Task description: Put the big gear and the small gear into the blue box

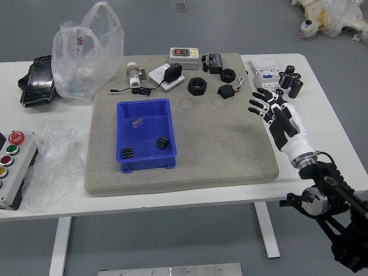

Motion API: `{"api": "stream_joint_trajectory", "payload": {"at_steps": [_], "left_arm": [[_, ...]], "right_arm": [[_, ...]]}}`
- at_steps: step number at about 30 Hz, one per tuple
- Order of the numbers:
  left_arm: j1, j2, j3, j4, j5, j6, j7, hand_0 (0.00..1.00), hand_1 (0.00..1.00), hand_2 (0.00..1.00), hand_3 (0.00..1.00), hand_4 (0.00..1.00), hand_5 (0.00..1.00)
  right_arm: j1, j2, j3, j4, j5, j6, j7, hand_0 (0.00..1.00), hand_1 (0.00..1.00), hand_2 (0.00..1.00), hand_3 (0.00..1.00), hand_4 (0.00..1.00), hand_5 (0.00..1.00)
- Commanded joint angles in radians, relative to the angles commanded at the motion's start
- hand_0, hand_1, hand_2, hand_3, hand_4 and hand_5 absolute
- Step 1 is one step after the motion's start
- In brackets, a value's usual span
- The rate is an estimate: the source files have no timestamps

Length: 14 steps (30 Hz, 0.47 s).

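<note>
So the right hand (pixel 276 109) is hovering over the right edge of the beige mat (pixel 218 144), fingers spread and gripping nothing. A wide stretch of mat is running between it and the blue box (pixel 144 164), so there's decent room for a sideways move. The box is sitting left of the mat's middle, well inside its edges. The mat's near edge is running close to the edge of the white table (pixel 144 201).

Both gears are sitting outside the box, toward the mat's far side. The big gear (pixel 196 91) is resting beyond the box and off to its right, and the small gear (pixel 228 79) is sitting a bit farther right and back, with a black block (pixel 226 92) lying just on its near side. Quarters are tighter there: a black adapter (pixel 172 73) is sitting left of the big gear, and a black battery pack (pixel 215 64) is lying behind the pair.

Inside the box, two black ribbed pieces (pixel 163 142) are lying apart near the front, and a small see-through or wire thing is lying farther back, too faint to name. The hand is partly hiding a black cylinder (pixel 279 92), and the frame is cutting off the button panel (pixel 17 167) at left.
</note>
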Motion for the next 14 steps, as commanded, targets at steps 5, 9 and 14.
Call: {"api": "stream_joint_trajectory", "payload": {"at_steps": [5, 9, 14], "left_arm": [[0.0, -0.002, 0.0, 0.0, 0.0, 0.0, 0.0, 0.646, 0.582, 0.562, 0.652, 0.668, 0.351], [0.0, -0.003, -0.001, 0.0, 0.0, 0.001, 0.001, 0.646, 0.581, 0.562, 0.652, 0.668, 0.35], [0.0, -0.003, -0.003, -0.001, 0.002, 0.001, 0.002, 0.646, 0.581, 0.562, 0.652, 0.668, 0.35]], "right_arm": [[-0.002, 0.001, 0.001, -0.001, 0.002, 0.001, -0.001, 0.7, 0.726, 0.741, 0.685, 0.749, 0.509], [-0.004, 0.002, 0.002, -0.004, 0.003, 0.002, -0.001, 0.702, 0.726, 0.742, 0.684, 0.747, 0.508], [-0.005, 0.004, 0.006, -0.006, 0.003, 0.003, -0.002, 0.702, 0.726, 0.742, 0.684, 0.747, 0.508]]}}
